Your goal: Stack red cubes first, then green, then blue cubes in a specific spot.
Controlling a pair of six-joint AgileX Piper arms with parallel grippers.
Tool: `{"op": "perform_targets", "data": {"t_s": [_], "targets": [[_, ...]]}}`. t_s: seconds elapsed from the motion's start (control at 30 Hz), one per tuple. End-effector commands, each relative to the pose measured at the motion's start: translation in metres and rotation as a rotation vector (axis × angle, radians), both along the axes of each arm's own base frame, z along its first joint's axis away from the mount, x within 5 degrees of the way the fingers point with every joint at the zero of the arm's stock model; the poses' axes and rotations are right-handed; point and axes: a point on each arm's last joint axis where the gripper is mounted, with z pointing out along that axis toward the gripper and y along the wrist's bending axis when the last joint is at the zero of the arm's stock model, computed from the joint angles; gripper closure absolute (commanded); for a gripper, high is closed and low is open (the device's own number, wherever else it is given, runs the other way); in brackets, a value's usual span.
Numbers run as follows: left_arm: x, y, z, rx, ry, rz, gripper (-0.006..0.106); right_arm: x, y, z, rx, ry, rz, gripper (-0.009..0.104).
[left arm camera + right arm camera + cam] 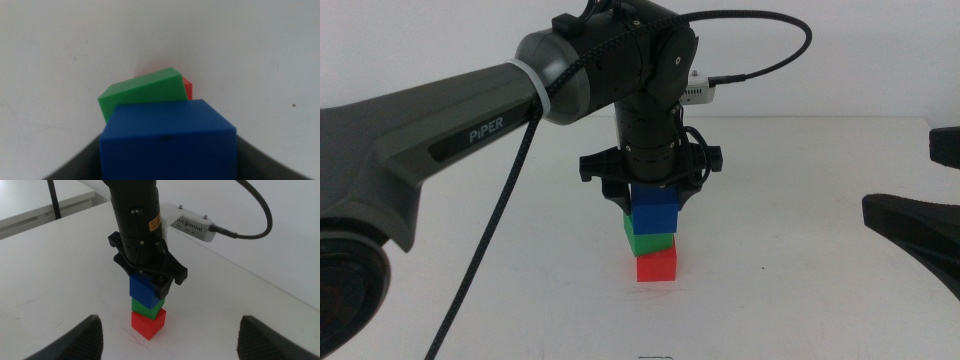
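A red cube (657, 266) sits on the white table. A green cube (649, 240) lies on it, turned a little. A blue cube (656, 213) rests on top of the green one. My left gripper (653, 198) comes straight down from above and is shut on the blue cube, one jaw on each side. The left wrist view shows the blue cube (167, 142) between my jaws, with the green cube (142, 92) and a sliver of the red cube (188, 89) below. My right gripper (910, 225) waits open at the right, away from the stack (147, 305).
The left arm's cable (500, 220) hangs down to the table at the left of the stack. A white box with a cable (192, 226) is fixed to the left arm above the stack. The table's far edge (840, 118) runs behind the arm.
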Motion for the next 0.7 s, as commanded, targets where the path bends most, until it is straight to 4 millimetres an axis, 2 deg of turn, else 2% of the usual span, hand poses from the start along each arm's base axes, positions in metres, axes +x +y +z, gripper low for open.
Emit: {"op": "perform_targets", "data": {"t_s": [0.0,0.07,0.1,0.23,0.33,0.5,0.67], "targets": [[-0.01,0.007,0.027,-0.008,-0.007,0.011,0.021,0.002,-0.001,0.015,0.056,-0.087,-0.019,0.013],[-0.01,0.007,0.027,-0.007,-0.007,0.01,0.008,0.002,-0.001,0.015,0.056,-0.087,-0.019,0.013],[-0.01,0.007,0.027,-0.007,-0.008,0.009,0.007,0.002,-0.001,0.015,0.056,-0.087,-0.019,0.013],[-0.011,0.007,0.029,-0.002,-0.012,-0.023,0.007,0.002,-0.001,0.015,0.056,-0.087,-0.019,0.013],[-0.013,0.009,0.041,-0.007,-0.034,-0.062,0.007,0.002,-0.001,0.015,0.056,-0.087,-0.019,0.013],[-0.029,0.023,0.081,-0.059,-0.118,-0.102,0.007,0.002,-0.001,0.015,0.056,-0.087,-0.019,0.013],[-0.05,0.05,0.129,-0.04,-0.279,-0.18,0.007,0.002,-0.001,0.015,0.056,-0.087,-0.019,0.013]]}}
